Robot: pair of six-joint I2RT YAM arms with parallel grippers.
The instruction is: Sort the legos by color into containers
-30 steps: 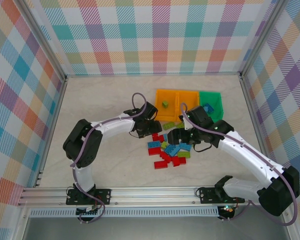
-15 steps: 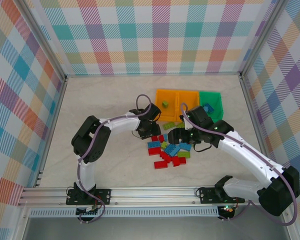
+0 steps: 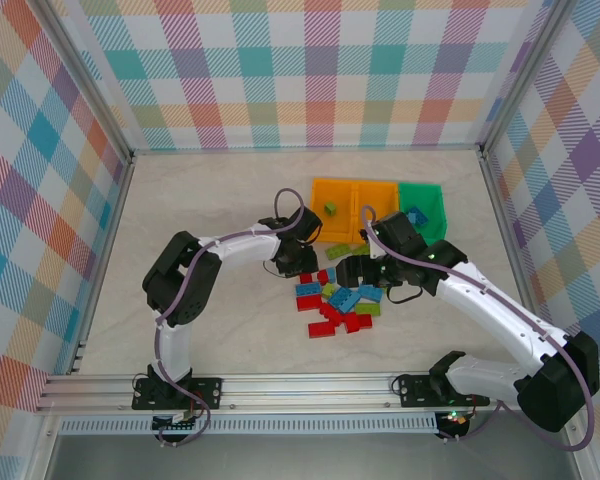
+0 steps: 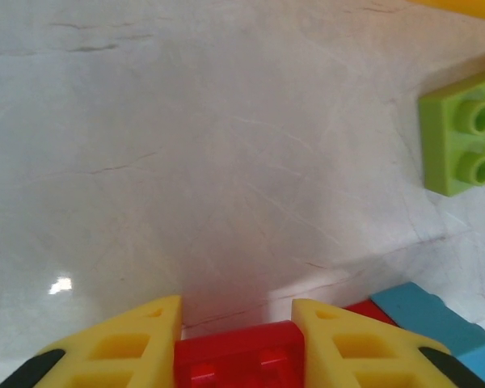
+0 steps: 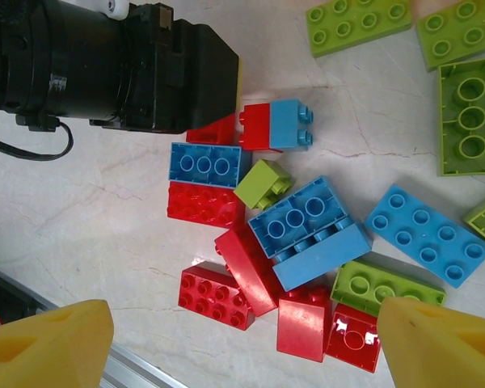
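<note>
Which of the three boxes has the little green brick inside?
The orange bin at the left end of the row, farthest from the green bin. One lime brick sits in it.

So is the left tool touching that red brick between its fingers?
Touching. The left wrist view shows the red brick filling the space between the yellow fingers of the left tool, no gap on either side.
</note>
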